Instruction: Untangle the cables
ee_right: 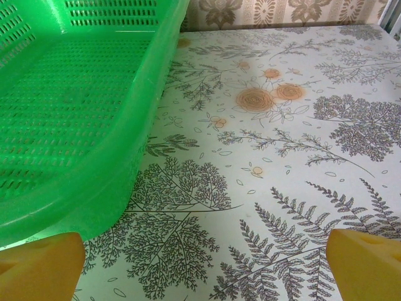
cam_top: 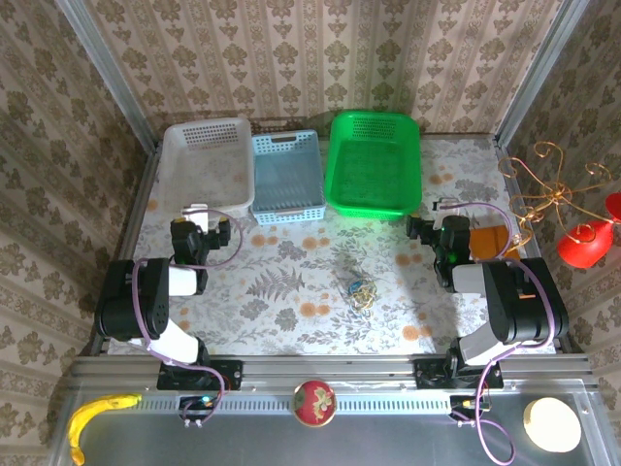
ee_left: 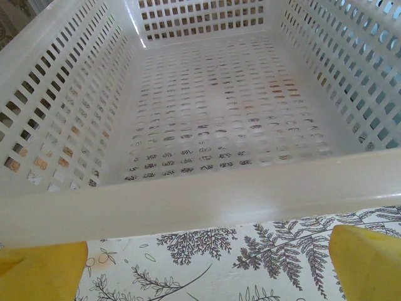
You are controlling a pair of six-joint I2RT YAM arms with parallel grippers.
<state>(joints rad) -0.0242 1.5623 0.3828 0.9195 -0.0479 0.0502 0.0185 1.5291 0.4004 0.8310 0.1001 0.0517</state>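
Both pincers are seen released, with nothing held: the left pincer (cam_top: pixel 198 212) and the right pincer (cam_top: pixel 443 208) are each spread wide. In the wrist views their yellow fingers (ee_left: pixel 39 273) are found at the bottom corners, well apart.

The cables (cam_top: pixel 361 287) are bunched in one small tangle on the worktop (cam_top: pixel 277 291), and yellow and blue strands can be made out in it. The tangle is placed between the two pincers, nearer to the right pincer than to the left, and closer to the arm bases than either set of fingertips. It is touched by neither.

Just ahead of the left pincer a white basket (cam_top: pixel 207 127) is set, its near rim seen close before the fingers in the left wrist view. A blue basket (cam_top: pixel 285 142) is stood beside it, ahead and to the right of that pincer. A green basket (cam_top: pixel 373 208) is placed ahead and to the left of the right pincer.

To the right of the right pincer, past the worktop's edge, a gold wire stand (cam_top: pixel 543 199) with red ornaments is seen. Behind the pincers, by the arm bases, a banana (cam_top: pixel 97 410), a red round thing (cam_top: pixel 314 402) and a pale round thing (cam_top: pixel 550 424) are laid on a metal ledge (cam_top: pixel 408 427).
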